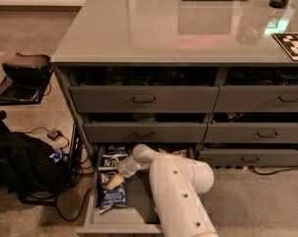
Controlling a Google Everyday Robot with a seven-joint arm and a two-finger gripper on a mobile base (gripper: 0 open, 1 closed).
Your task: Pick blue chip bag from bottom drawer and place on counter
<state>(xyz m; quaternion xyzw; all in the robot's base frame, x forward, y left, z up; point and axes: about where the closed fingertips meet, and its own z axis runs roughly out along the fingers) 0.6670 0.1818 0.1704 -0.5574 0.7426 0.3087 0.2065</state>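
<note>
Bottom drawer: standing pulled open, lower left of centre.
Blue chip bag: lying flat on the drawer floor beside the left wall; another blue bag is lying behind it.
Gripper: hanging low in the drawer over the front bag; open or closed, I cannot tell.
Step in hand: grasping, by my judgement. Pinching the bag's upper edge and lifting straight up is advised.
Arm: covering the drawer's right half.
Counter: spanning the upper frame.
</note>
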